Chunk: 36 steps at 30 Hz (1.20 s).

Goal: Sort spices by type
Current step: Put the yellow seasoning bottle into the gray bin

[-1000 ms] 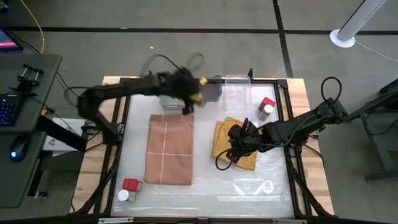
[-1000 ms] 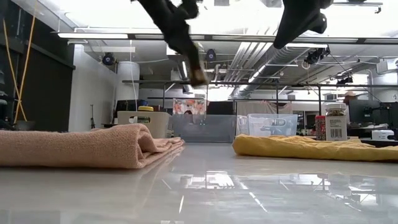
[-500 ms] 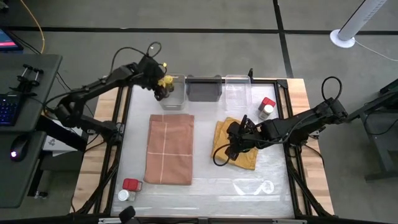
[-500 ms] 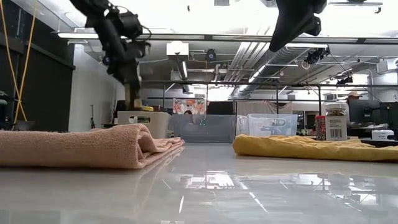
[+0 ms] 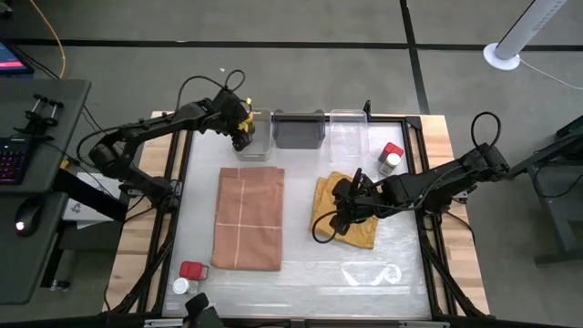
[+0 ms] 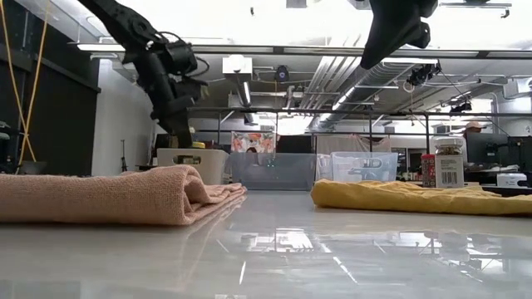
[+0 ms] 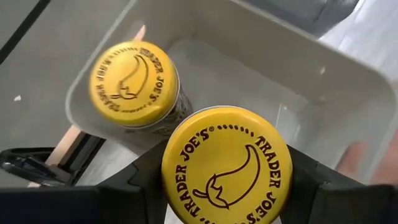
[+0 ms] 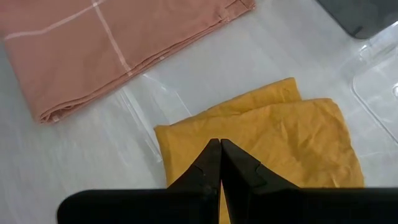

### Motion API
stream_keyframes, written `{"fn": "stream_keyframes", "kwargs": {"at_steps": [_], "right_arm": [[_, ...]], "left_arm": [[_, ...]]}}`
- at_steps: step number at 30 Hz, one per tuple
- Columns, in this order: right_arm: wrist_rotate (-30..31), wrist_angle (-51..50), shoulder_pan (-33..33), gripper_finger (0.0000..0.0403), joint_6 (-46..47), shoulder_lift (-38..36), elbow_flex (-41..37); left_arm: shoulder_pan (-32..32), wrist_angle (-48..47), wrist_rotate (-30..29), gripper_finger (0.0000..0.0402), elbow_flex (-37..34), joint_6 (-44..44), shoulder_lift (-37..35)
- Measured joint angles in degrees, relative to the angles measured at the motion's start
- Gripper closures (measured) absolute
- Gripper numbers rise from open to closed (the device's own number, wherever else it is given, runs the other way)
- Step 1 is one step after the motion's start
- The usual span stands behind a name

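We log: left end effector [image 7: 227, 186] — clamped on a yellow-lidded jar [image 7: 227, 167], over the white bin [image 7: 323, 81]. Second yellow-lidded jar [image 7: 134, 84] just beside it, inside that bin. Right end effector [image 8: 220, 163] — fingers pressed together, empty, above the mustard cloth [image 8: 292, 137]; pink cloth [image 8: 106, 37] beyond it on the table [image 5: 310, 273].

High view is looking straight down on whole table [image 5: 301, 273], both arms in frame. Low view is sitting at tabletop level, looking across the surface into the room, w/ pink cloth [image 6: 108, 195] and yellow cloth [image 6: 416, 198] near. Left wrist cam is looking close down at yellow lid [image 7: 227, 165] over white bin [image 7: 298, 81]. Right wrist cam is facing down on both cloths, also showing in high and low views.
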Motion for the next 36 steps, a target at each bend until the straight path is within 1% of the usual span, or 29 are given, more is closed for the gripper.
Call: {"fn": "stream_keyframes", "kwargs": {"at_steps": [5, 8, 17, 22, 29, 36], "right_arm": [[0.02, 0.17, 0.0, 0.0403, 0.38, 0.0, 0.0], [0.02, 0.17, 0.0, 0.0403, 0.4, 0.0, 0.0], [0.04, 0.2, 0.0, 0.0403, 0.5, 0.0, 0.0], [0.29, 0.2, 0.0, 0.0403, 0.4, 0.0, 0.0], [0.39, 0.2, -0.37, 0.0403, 0.26, 0.0, 0.0], [0.37, 0.17, -0.37, 0.0403, -0.05, 0.0, 0.0]], "left_arm": [[0.05, 1.58, -2.07, 0.0166, 0.0, 0.11, 3.64], [0.04, 1.81, -3.51, 0.0155, 0.0, 0.41, 4.6], [0.0, 4.21, -4.66, 0.0151, 0.02, 1.15, 2.66], [0.0, 4.46, -2.78, 0.0149, 0.05, 1.19, 1.0], [0.0, 2.68, -2.55, 0.0149, 0.07, 1.21, -0.72], [0.0, 1.36, -3.02, 0.0149, 0.07, 1.61, -5.27]]}}
